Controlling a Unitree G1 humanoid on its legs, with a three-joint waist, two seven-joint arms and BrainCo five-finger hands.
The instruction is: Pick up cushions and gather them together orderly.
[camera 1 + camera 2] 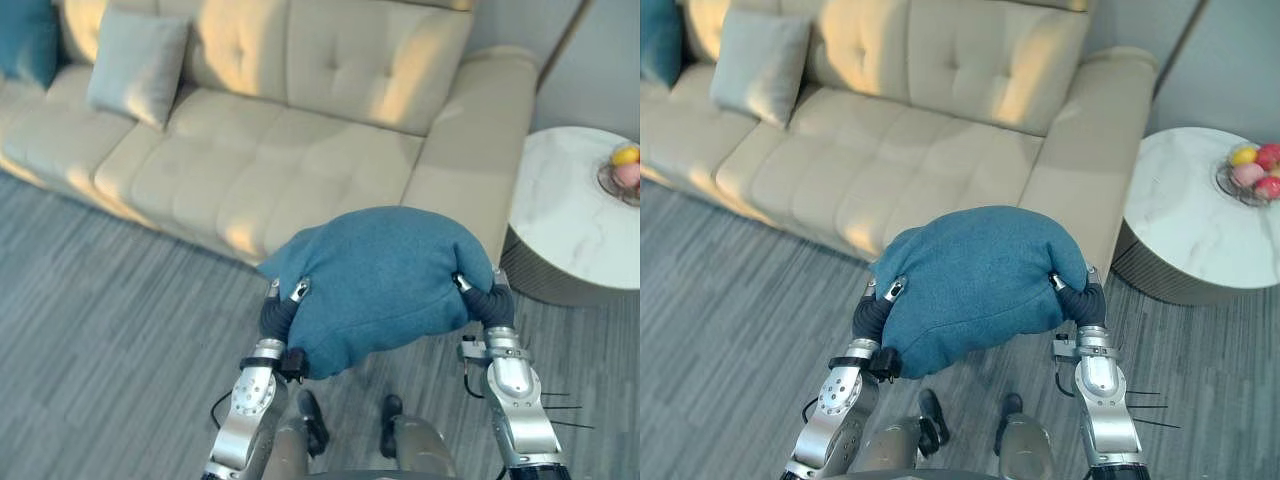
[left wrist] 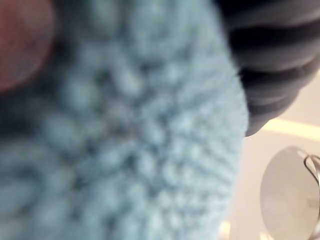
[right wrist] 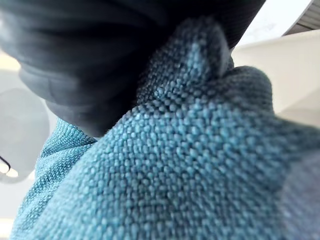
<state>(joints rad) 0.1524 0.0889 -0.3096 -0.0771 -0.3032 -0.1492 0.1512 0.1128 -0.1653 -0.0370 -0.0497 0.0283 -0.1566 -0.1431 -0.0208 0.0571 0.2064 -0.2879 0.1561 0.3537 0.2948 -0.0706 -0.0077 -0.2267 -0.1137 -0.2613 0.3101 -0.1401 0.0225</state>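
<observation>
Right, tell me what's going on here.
The robot holds a teal cushion up above the floor, pressed between its left hand and right hand, one on each side. It faces the beige sofa, where a grey cushion and a second teal cushion sit towards the left. The held cushion has not yet been set down with them.

No text, label, number or sign can be read: none on the teal cushion (image 1: 385, 280) between the left hand (image 1: 278, 315) and the right hand (image 1: 490, 303), none on the sofa (image 1: 300, 150) or round table (image 1: 565, 215) beyond them.
</observation>
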